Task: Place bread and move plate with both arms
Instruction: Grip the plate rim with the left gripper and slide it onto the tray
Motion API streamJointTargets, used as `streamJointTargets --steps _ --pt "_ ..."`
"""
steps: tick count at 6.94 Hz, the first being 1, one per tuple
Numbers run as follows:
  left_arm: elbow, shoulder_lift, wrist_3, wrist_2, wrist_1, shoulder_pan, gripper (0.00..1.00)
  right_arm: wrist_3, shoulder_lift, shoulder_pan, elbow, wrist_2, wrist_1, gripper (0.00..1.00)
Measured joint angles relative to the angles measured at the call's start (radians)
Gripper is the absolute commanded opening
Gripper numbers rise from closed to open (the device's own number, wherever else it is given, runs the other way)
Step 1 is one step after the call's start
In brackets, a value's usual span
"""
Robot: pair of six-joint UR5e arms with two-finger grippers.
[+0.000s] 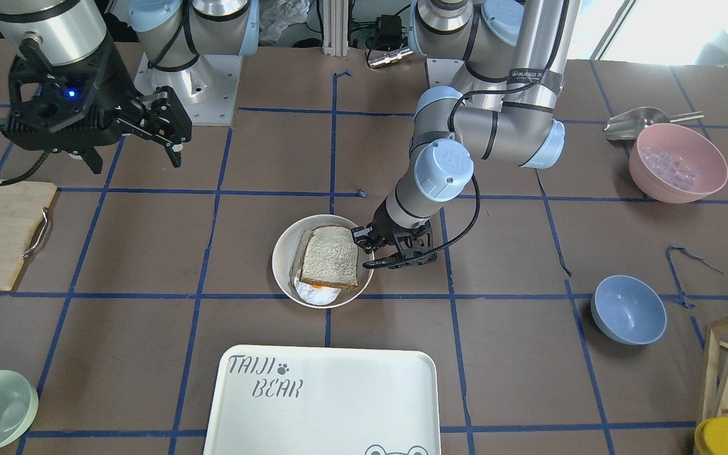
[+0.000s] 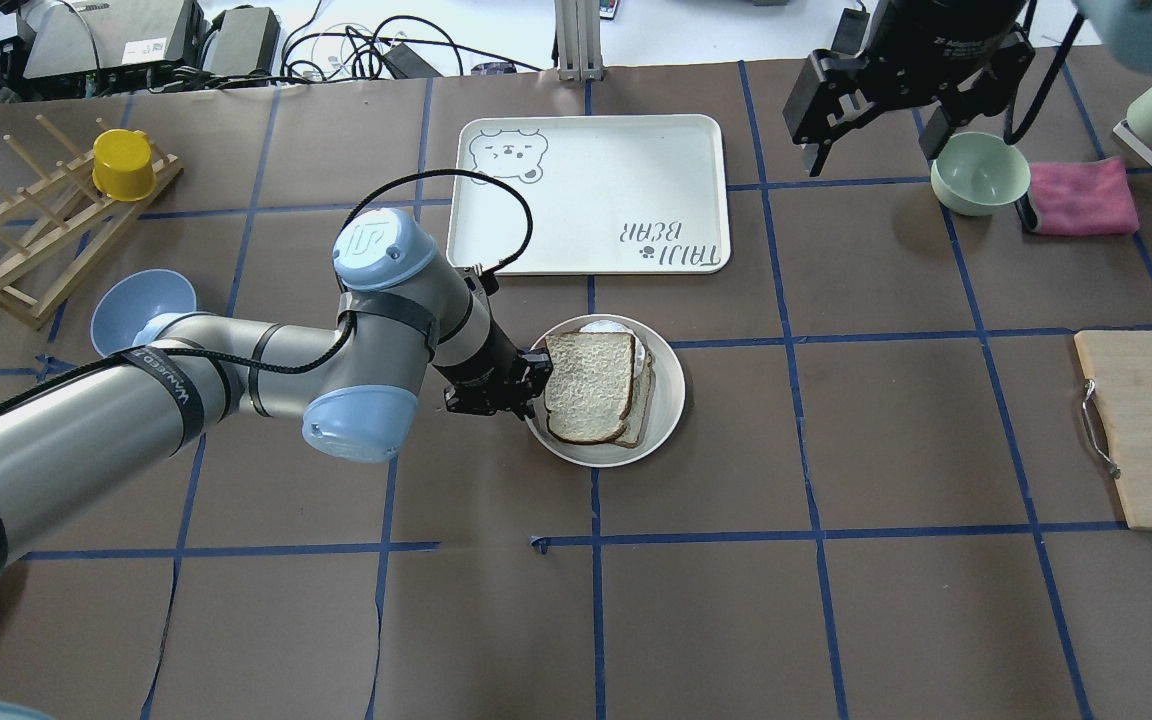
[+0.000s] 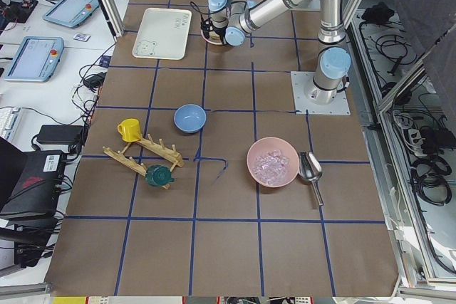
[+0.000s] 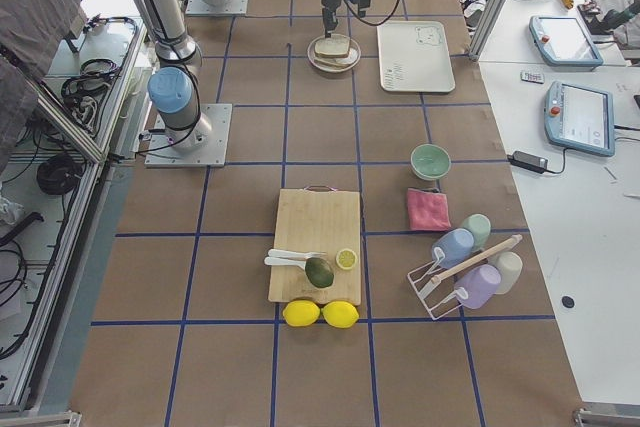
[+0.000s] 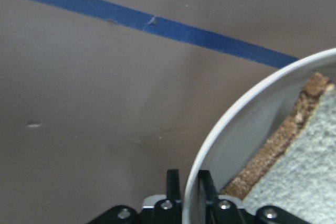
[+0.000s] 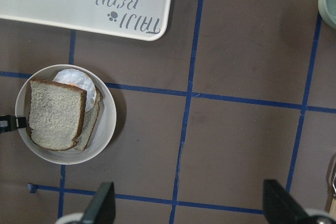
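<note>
The bread lies on top of a second slice and a fried egg in the round white plate at the table's middle. It also shows in the overhead view and the right wrist view. My left gripper is shut on the plate's rim on the robot's left side, one finger inside and one outside. The plate rests on the table. My right gripper is open and empty, high above the table's right side, far from the plate.
The white "TAIJI BEAR" tray lies just beyond the plate. A mint bowl and pink cloth sit to the right of the right gripper. A wooden cutting board is at the right edge. A blue bowl and pink bowl stand on the left arm's side.
</note>
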Motion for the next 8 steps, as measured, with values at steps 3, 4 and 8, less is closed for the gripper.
streamJointTargets --steps 3,4,8 --pt "0.005 0.038 -0.002 -0.041 0.003 0.006 0.0 0.023 -0.026 -0.003 0.003 -0.041 0.017 1.0" --pt "0.026 0.046 -0.003 -0.089 0.019 0.024 0.0 0.041 -0.027 0.002 0.008 -0.041 0.017 1.0" --pt "0.339 -0.141 0.002 -0.177 0.035 0.113 0.0 0.065 -0.026 0.017 0.016 -0.043 0.011 1.0"
